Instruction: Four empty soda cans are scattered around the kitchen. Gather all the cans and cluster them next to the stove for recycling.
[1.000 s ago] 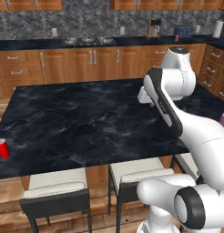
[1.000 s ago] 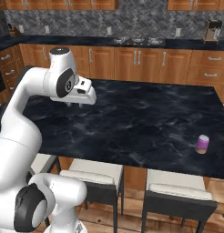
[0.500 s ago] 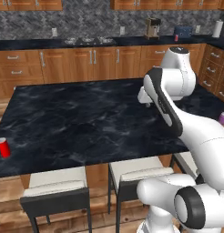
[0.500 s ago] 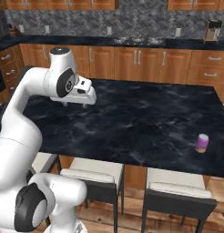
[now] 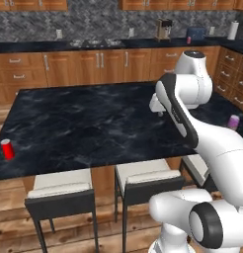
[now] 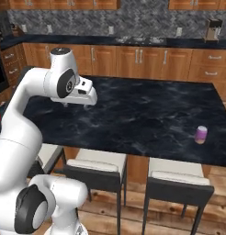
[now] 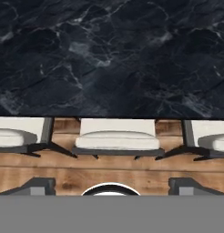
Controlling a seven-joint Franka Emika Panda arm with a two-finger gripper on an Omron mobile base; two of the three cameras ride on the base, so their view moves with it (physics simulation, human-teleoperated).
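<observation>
A kitchen of reddish-brown cabinets and grey herringbone backsplash surrounds a black marbled island (image 5: 94, 123) with pale-cushioned stools (image 5: 61, 185) tucked along its near edge. The arm holds its gripper (image 6: 77, 104) above the island's middle, pointed down at bare stone; the finger tips are too small to read in the base views, but the jaws appear spread wide and hold nothing, a ready pose between pickups rather than a reach. In the left base view a red can (image 5: 7, 148) stands upright at nine o'clock, near the island's corner. In the right base view a paler pink can (image 6: 201, 134) stands at three o'clock near the opposite end. Both sit well apart from the gripper. The stove (image 5: 95, 43) lies on the back counter at twelve o'clock, so either can must likely be carried across the room; neither seems within easy reach yet.
</observation>
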